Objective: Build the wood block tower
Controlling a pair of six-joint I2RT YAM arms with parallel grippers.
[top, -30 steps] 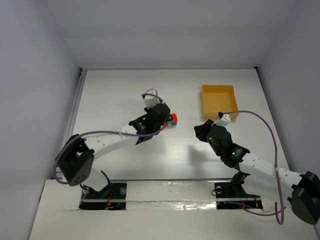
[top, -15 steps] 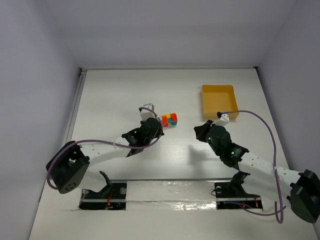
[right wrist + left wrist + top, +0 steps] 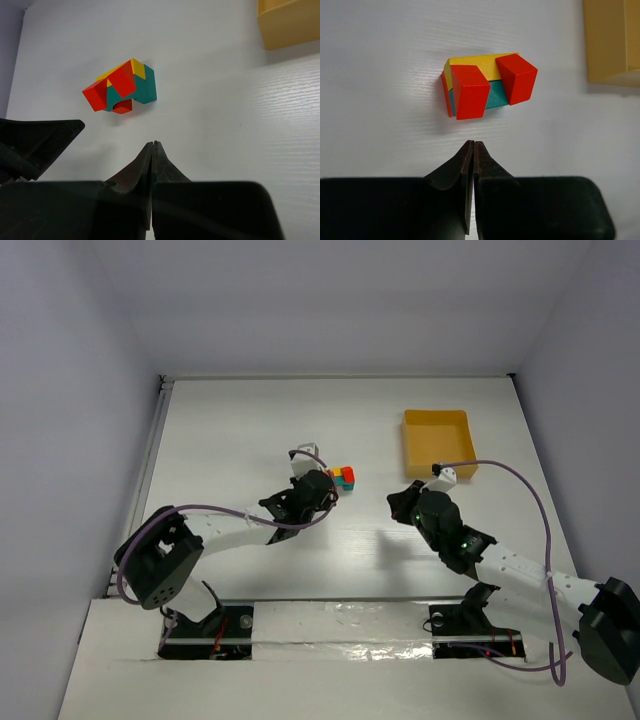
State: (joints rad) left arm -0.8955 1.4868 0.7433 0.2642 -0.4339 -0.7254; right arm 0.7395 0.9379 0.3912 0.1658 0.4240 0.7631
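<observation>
A yellow-orange square tray with a raised rim (image 3: 437, 443) sits toward the far right of the white desk (image 3: 230, 430), well apart from the blocks. The wood block tower (image 3: 487, 85) — a small cluster of painted red, teal and yellow pieces — stands near the desk's middle. Two red blocks face the left wrist camera, a teal one sits between and below them, and a yellow bar runs across the back. Only bare desk separates the tower from both arms. The left pincer (image 3: 472, 146) has its fingers pressed together on nothing, its tips just short of the blocks and not touching them. The right pincer (image 3: 151, 145) is likewise closed and empty — it points at the tower from the right, over the stretch of desk between tower and tray.
</observation>
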